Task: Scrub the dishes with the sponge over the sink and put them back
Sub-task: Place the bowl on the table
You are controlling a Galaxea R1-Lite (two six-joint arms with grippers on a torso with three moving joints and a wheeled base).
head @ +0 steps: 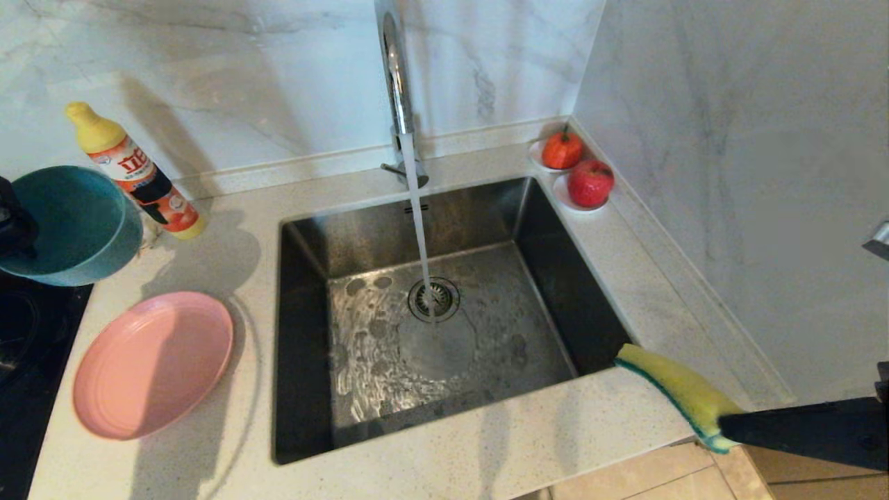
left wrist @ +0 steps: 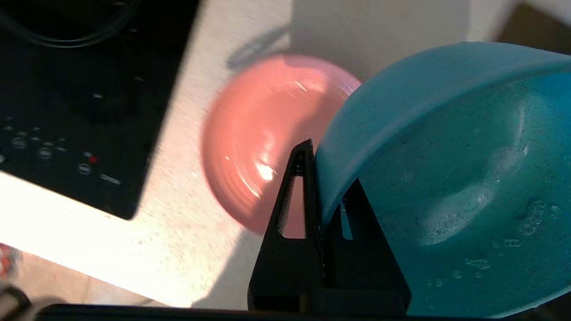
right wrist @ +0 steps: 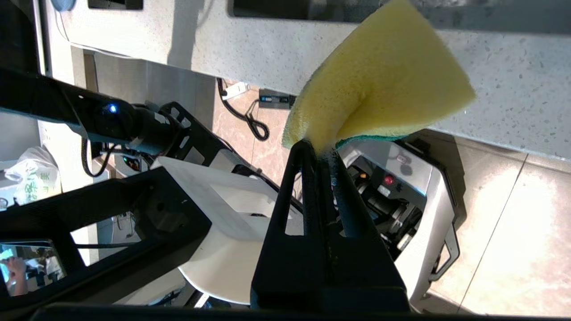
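The left tool (left wrist: 328, 187) is clamped on the rim of the teal-blue bowl (head: 66, 222), holding it tilted in the air above the tabletop (head: 486, 444) at nine o'clock of the sink (head: 430, 312); suds cling inside the bowl. The pink plate (head: 153, 362) lies flat on the tabletop at about eight o'clock of the sink, beside the black cooktop (head: 28, 347). The right tool (right wrist: 322, 154) pinches the yellow sponge (head: 677, 392) at the sink's four o'clock corner, over the tabletop's front edge. Water runs from the faucet (head: 397, 83) onto the drain.
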